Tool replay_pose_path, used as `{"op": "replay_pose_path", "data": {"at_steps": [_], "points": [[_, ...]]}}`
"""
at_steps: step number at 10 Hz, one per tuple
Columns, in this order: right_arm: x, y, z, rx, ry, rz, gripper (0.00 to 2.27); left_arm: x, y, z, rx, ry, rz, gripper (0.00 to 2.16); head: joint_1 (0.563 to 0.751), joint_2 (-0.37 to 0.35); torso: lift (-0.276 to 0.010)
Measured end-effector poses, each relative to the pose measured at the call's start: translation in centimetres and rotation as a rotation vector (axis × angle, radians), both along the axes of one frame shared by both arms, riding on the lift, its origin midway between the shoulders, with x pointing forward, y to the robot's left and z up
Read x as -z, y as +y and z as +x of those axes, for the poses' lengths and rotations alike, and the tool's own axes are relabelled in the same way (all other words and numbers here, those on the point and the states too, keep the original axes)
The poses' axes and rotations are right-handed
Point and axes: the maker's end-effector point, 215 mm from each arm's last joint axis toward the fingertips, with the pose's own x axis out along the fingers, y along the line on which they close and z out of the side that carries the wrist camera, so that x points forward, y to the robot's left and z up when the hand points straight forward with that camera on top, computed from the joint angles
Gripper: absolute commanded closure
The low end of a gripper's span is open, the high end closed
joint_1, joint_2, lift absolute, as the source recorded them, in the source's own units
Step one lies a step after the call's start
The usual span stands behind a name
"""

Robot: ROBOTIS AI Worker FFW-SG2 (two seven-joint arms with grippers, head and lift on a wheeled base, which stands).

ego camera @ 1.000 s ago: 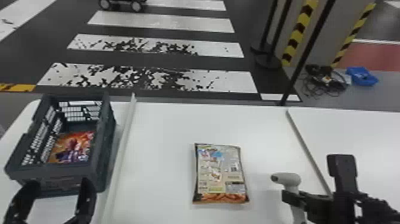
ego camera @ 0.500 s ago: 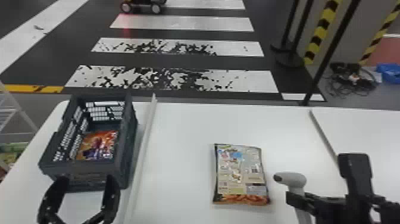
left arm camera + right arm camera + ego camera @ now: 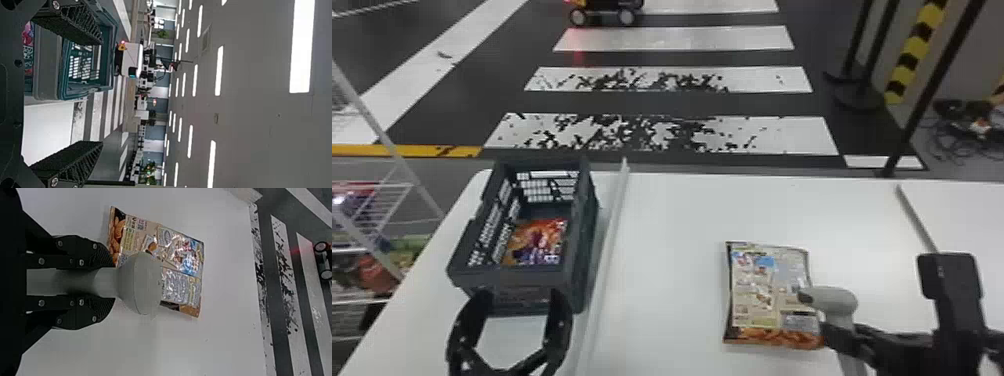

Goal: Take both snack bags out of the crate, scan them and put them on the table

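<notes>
Everything on the white desk lies farther right in the head view than a second ago, that view having swung left; the light grey handheld scanner now overlaps the right edge of the beige printed snack bag, where a gap showed between them before. That bag lies flat on the desk, right of centre in the lower half of the frame. At the lower right, the black right gripper is closed around the scanner's handle; in the right wrist view, the scanner's rounded head covers part of the bag, though whether they touch I cannot tell. Toward the left of the frame stands the dark grey-green plastic crate with lattice walls, and inside on its floor lies the orange and purple snack bag. At the lower left, the black left gripper is open and empty, its fingers spread in front of the crate's near wall. Between crate and beige bag runs a long white strip.
</notes>
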Motion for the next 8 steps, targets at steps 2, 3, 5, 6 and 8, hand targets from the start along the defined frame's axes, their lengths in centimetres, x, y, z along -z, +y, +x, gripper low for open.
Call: {"op": "replay_pose_path", "data": {"at_steps": [2,3,5,6,8], "points": [[-0.5,1.9,0.8,-0.027,-0.016,0.014,2.26,-0.1,0.0,0.0,0.001,-0.002,0.001,0.09,0.695,0.133,-0.094],[-0.4,2.3,1.1,-0.034,-0.015,0.014,2.26,-0.1,-0.1,0.0,0.001,-0.003,0.001,0.09,0.695,0.142,-0.094],[0.1,2.4,1.4,-0.035,-0.006,0.012,2.26,-0.1,-0.1,0.0,0.001,-0.003,0.002,0.09,0.695,0.145,-0.094],[0.5,2.4,1.6,-0.035,0.001,0.011,2.26,-0.1,0.0,0.0,0.001,-0.001,0.002,0.09,0.695,0.144,-0.094],[0.9,2.4,2.1,-0.034,0.001,0.010,2.26,0.0,0.0,0.0,0.000,0.001,0.002,0.09,0.695,0.143,-0.094]]}}
